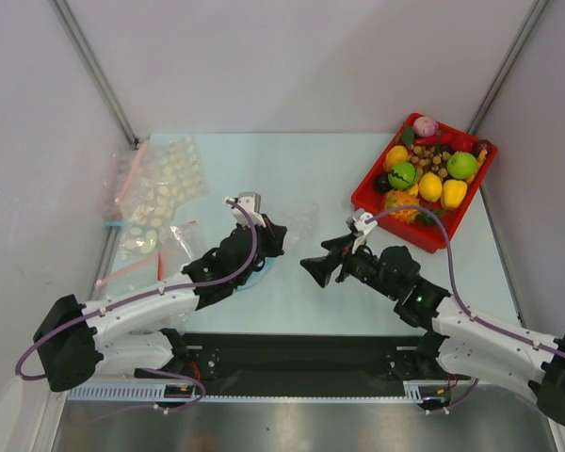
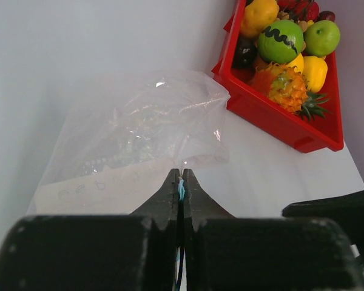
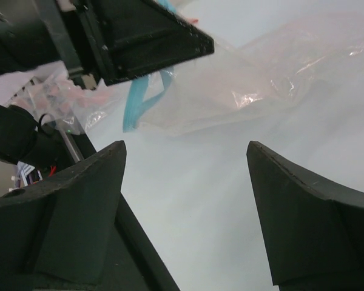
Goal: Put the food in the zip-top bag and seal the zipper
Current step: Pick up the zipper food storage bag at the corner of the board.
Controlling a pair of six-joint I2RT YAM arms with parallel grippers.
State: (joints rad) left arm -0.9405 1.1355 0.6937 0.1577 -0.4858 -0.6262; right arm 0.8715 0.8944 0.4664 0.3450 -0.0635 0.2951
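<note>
Looking down from the top camera, I saw the left gripper [image 1: 275, 240] mid-table [image 1: 301, 301], with the zip-top bag [image 1: 299, 221] just past its tip. The right gripper [image 1: 313, 271] faced it, apart. The food [image 1: 402, 175] sat in a red tray [image 1: 365, 184] by the far right wall. On the left wrist view, the fingers [image 2: 197, 203] were pressed together on the zipper [image 2: 181, 188], and the bag lay ahead. On the right wrist view, the jaws stood spread over bare table, touching nothing.
</note>
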